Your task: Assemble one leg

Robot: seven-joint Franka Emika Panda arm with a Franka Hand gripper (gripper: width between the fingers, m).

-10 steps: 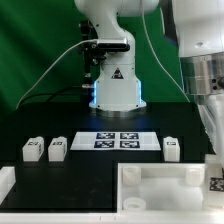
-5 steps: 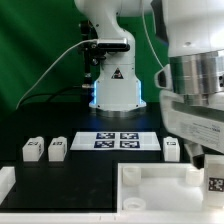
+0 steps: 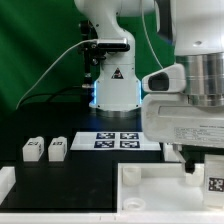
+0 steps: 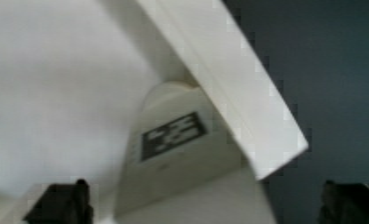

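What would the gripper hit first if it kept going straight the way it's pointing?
Probably the leg, the tagged white block lying between the fingertips of the open gripper in the wrist view. The edge of the large white tray-like piece crosses right beside it; depth is unclear, so that could touch first.

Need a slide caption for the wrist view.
Wrist view: open gripper poised over a tagged white leg right beside the edge of a large white part.
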